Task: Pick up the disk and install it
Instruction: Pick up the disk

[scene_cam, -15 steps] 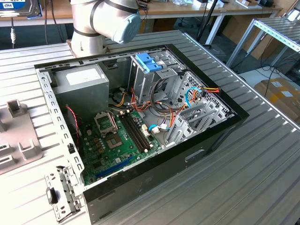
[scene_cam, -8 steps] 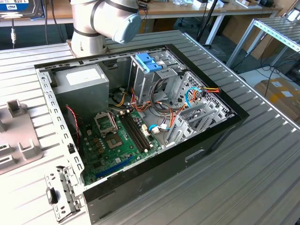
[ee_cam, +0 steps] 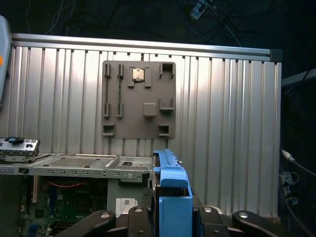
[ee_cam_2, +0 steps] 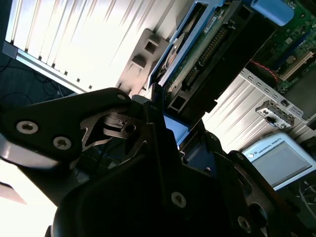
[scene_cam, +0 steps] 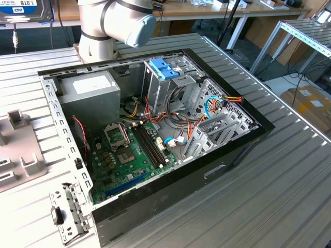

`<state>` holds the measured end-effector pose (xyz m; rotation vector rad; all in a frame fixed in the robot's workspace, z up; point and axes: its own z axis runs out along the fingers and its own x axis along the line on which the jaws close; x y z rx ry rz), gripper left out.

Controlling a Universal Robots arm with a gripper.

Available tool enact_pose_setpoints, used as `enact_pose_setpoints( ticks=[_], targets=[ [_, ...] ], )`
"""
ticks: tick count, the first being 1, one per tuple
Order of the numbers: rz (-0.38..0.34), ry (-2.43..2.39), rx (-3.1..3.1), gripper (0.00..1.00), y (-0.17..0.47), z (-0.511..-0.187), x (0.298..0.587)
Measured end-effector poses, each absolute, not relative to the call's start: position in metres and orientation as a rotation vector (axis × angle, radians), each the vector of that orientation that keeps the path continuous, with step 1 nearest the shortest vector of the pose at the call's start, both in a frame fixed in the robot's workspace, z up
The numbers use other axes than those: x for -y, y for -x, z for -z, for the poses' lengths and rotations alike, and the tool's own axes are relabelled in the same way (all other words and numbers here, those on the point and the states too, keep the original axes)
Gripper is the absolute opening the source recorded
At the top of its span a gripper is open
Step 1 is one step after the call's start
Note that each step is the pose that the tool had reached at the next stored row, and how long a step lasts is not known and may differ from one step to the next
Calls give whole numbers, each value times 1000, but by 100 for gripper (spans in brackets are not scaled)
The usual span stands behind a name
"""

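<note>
Fingers (ee_cam: 207, 219) are clamped on the disk (ee_cam: 170, 190), one dark finger pressed against each side of its bright blue carrier. The gripper (ee_cam: 170, 217) has it up in the air, off the bench (ee_cam: 232, 123). In the first wrist view the disk is edge-on, just a thin blue frame. Its long axis runs straight out from the fingers, and the far end points down toward the rim of the open computer case (ee_cam: 74, 160), with the grey fixture plate (ee_cam: 139, 98) lying flat on the ribbed bench just beyond.

The second wrist view catches the disk (ee_cam_2: 202, 54) from the side. The green circuit face and dark body show, the blue frame runs along one long edge, and the whole length stretches away from the gripper (ee_cam_2: 175, 126).

In the exterior view the arm (scene_cam: 116, 23) rises at the back of the bench (scene_cam: 289, 196), behind the computer case (scene_cam: 227, 150). Inside the case are the motherboard (scene_cam: 129, 155), the grey power supply (scene_cam: 90, 93) in the rear corner, and a paler blue bracket (scene_cam: 163, 68) on top of the drive cage. The fixture plate (scene_cam: 15, 155) lies at the exterior view's left.
</note>
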<state>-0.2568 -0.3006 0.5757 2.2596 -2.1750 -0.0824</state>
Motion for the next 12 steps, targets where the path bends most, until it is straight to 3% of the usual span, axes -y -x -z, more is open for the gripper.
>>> enact_pose_setpoints(
  ticks=[12],
  targets=[
    [83,-2260,2175,37,250,-575,312]
  ],
)
